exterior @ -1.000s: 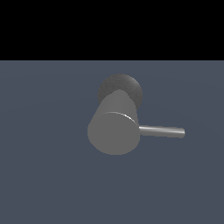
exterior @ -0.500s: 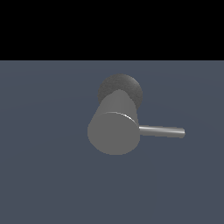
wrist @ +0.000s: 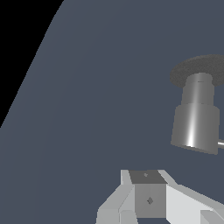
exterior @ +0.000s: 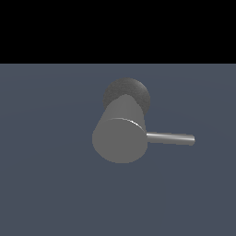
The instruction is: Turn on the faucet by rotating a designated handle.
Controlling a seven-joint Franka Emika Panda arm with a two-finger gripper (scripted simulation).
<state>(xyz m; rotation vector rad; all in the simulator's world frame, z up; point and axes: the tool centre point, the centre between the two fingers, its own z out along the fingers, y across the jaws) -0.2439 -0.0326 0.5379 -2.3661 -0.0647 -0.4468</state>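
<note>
The faucet (exterior: 120,138) is a thick matte grey cylinder on a darker round base, its flat end face turned toward the exterior view. The handle (exterior: 170,138), a thin grey rod, sticks out level toward the exterior view's right. No gripper or arm shows in the exterior view. In the wrist view the faucet (wrist: 195,118) points down the picture from its dark base, and only a short stub of the handle (wrist: 220,143) shows at the picture's edge. My gripper (wrist: 148,192) appears there as white and grey parts, well apart from the faucet, touching nothing. Its fingertips are in view.
A plain blue-grey floor (exterior: 50,175) runs all around the faucet. Beyond its far edge there is only black.
</note>
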